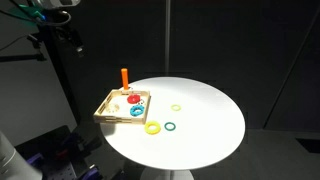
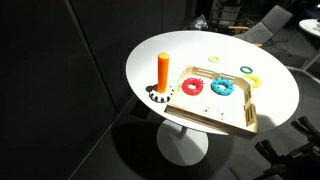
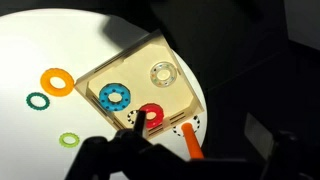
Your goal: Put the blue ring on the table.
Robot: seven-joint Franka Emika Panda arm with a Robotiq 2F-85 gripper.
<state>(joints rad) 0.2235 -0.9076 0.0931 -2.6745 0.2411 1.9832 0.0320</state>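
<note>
Blue ring point(image 3: 114, 97) sits in tray point(image 3: 130, 68), not yet on table point(image 3: 60, 40), gripper point(image 3: 180, 165) high up & open, so risk = off-centre drop grabbing red ring point(image 3: 151, 115) or clipping peg point(image 3: 190, 143).

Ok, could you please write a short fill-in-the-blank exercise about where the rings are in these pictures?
1. The blue ring is not yet on the table; it lies in the wooden ____.
2. Between the blue ring and the orange peg lies a ____ ring.
3. On the bare table top lie ____ rings: a yellow ring, a dark green ring and a pale green ring.

Missing words: tray; red; three.
</note>
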